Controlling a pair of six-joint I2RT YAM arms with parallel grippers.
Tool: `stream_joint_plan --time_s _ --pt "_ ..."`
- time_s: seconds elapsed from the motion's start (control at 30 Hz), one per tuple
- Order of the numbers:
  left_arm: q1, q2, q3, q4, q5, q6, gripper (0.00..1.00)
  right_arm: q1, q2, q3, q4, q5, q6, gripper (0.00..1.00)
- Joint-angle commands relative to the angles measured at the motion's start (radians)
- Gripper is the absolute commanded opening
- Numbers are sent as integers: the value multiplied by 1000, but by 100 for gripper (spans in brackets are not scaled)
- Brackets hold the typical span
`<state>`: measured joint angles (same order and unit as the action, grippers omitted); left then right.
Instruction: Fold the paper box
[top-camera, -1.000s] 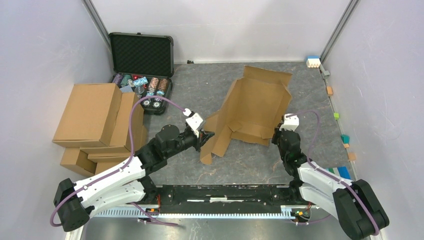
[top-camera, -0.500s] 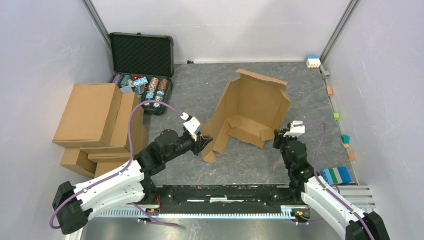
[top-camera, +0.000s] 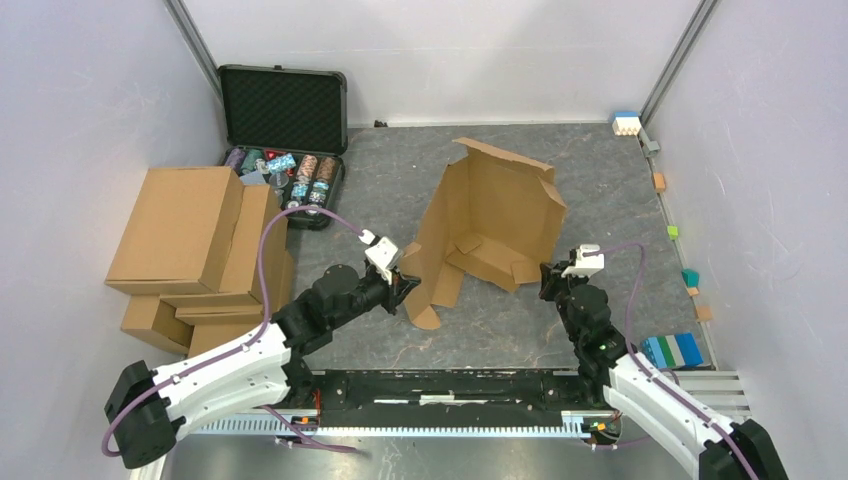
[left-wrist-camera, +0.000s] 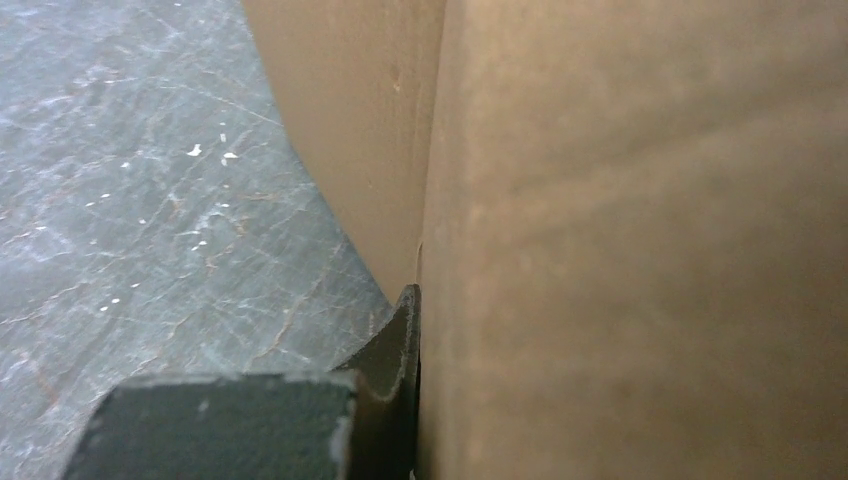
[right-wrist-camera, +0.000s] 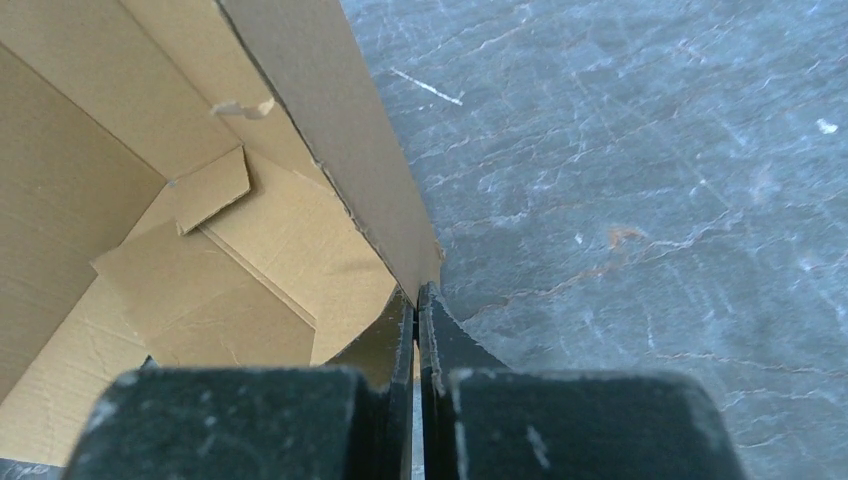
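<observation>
The paper box (top-camera: 495, 210) is a brown cardboard sheet, partly raised, its back and side panels tilted up on the grey table. Inner flaps (right-wrist-camera: 190, 270) lie loosely on its floor. My left gripper (top-camera: 405, 285) is shut on the box's left flap. In the left wrist view only one dark finger (left-wrist-camera: 398, 350) shows, pressed against the cardboard (left-wrist-camera: 620, 200), which hides the other. My right gripper (top-camera: 548, 280) is shut on the near right corner of the box. In the right wrist view its fingertips (right-wrist-camera: 417, 295) pinch the wall's edge (right-wrist-camera: 330, 130).
A pile of ready-made brown cartons (top-camera: 195, 240) stands at the left. An open black case (top-camera: 285, 110) with poker chips sits at the back left. Small coloured blocks (top-camera: 672, 350) lie along the right edge, with more at the back right corner (top-camera: 626, 122).
The box is in much the same place, its back edge shifted a little to the left. Both grippers have moved only a little.
</observation>
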<state>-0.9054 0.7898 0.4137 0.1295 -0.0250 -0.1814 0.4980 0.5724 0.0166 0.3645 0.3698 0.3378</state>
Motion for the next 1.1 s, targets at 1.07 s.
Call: stream_joint_plan --time_s 1.07 --pt "-5 81 14 156 223 -188 2 391 523 282 -257 500 842 0"
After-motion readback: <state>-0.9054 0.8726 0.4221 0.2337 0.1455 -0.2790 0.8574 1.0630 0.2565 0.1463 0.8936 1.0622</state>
